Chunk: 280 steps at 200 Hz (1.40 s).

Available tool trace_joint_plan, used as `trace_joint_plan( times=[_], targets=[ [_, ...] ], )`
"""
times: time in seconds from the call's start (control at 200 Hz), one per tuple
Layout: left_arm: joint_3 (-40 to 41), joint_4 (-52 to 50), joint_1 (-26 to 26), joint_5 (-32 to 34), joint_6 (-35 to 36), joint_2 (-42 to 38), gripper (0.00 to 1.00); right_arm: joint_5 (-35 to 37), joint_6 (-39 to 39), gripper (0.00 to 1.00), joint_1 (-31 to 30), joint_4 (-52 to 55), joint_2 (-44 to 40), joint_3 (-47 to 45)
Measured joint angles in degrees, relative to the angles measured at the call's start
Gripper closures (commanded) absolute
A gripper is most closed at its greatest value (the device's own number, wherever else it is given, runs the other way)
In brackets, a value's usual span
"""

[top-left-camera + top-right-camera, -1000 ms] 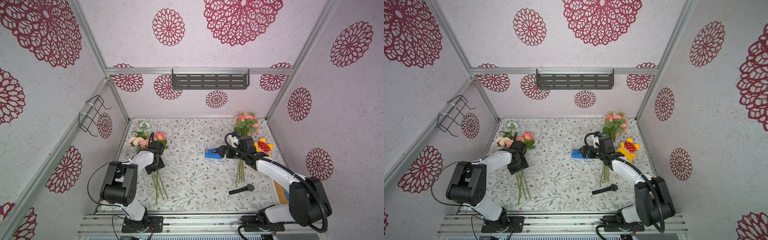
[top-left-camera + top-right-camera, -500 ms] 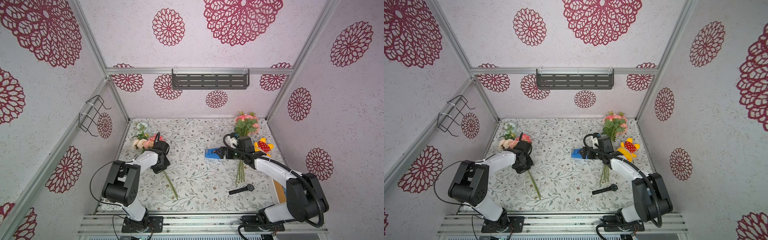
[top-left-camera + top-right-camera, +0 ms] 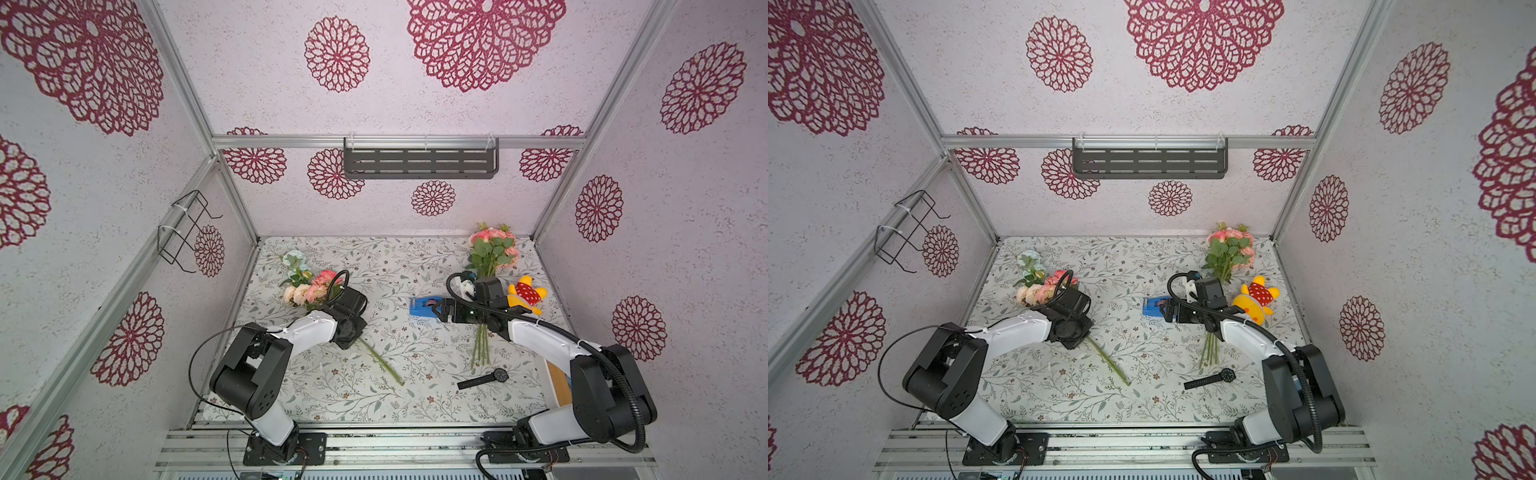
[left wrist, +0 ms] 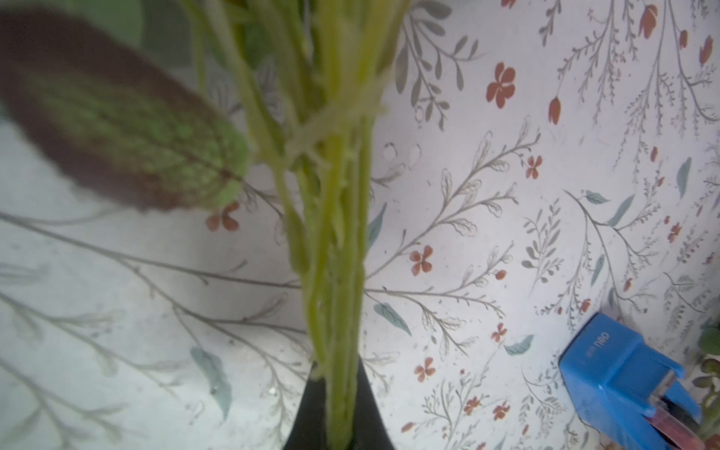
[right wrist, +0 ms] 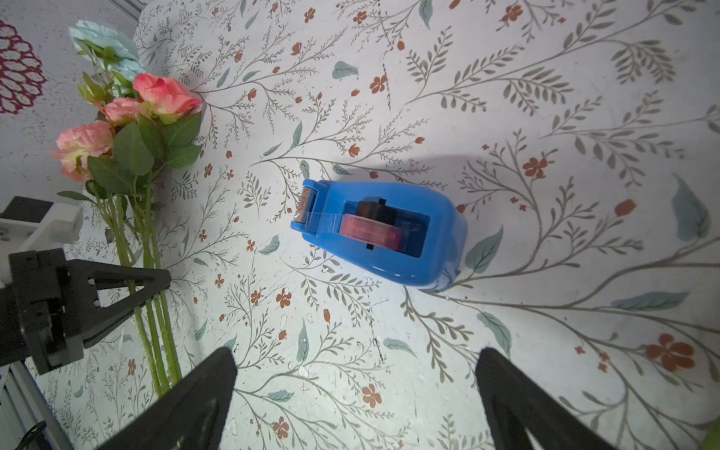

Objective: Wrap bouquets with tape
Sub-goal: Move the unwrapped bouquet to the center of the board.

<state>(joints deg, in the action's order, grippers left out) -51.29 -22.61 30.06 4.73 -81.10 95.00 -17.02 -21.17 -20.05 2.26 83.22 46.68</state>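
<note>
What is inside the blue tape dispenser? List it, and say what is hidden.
In the right wrist view, the blue tape dispenser holds a reddish tape roll on a black hub; a clear strip runs to its cutter. Its walls cover the roll's lower part.

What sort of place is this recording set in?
Probably a staged robot test booth, not a real florist's: papered walls on an aluminium frame, a floral-print tabletop, and the left arm and right arm bolted to a front rail.
</note>
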Motion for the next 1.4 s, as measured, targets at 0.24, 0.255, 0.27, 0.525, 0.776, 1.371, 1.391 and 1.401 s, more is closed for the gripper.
trace_joint_plan(
  times=[0.24, 0.255, 0.27, 0.525, 0.776, 1.371, 1.391, 1.401],
  targets=[
    [-1.3, -0.7, 4.5, 3.1, -8.3, 0.0, 0.88, 3.0, -1.5, 0.02, 0.0, -0.1, 2.7, 0.0],
    [-1.3, -0.6, 4.6, 3.1, -8.6, 0.0, 0.86, 3.2, -1.5, 0.02, 0.0, -0.1, 2.9, 0.1],
    [-1.3, -0.6, 4.6, 3.1, -8.9, 0.0, 0.84, 3.4, -1.6, 0.02, 0.0, 0.0, 3.1, 0.1],
    [1.7, 0.9, 4.4, 3.2, -12.7, 0.0, 0.63, 6.3, -2.5, 0.06, 0.0, 0.7, 6.8, 5.1],
    [1.1, 2.6, 4.0, 3.2, -11.0, -0.2, 0.24, 7.7, -4.3, 0.21, 0.0, 0.6, 8.2, 7.8],
    [-5.7, -2.7, 3.8, 7.4, 2.6, -7.0, 0.14, 10.3, -2.6, 0.69, 0.0, 2.2, 19.6, 15.3],
    [-6.0, -2.9, 3.8, 7.6, 3.5, -7.4, 0.15, 9.9, -2.2, 0.7, 0.0, 2.4, 20.0, 15.8],
    [-6.1, -2.9, 3.8, 7.8, 3.9, -7.7, 0.15, 9.7, -1.8, 0.7, 0.0, 2.5, 20.2, 16.1]
  ],
)
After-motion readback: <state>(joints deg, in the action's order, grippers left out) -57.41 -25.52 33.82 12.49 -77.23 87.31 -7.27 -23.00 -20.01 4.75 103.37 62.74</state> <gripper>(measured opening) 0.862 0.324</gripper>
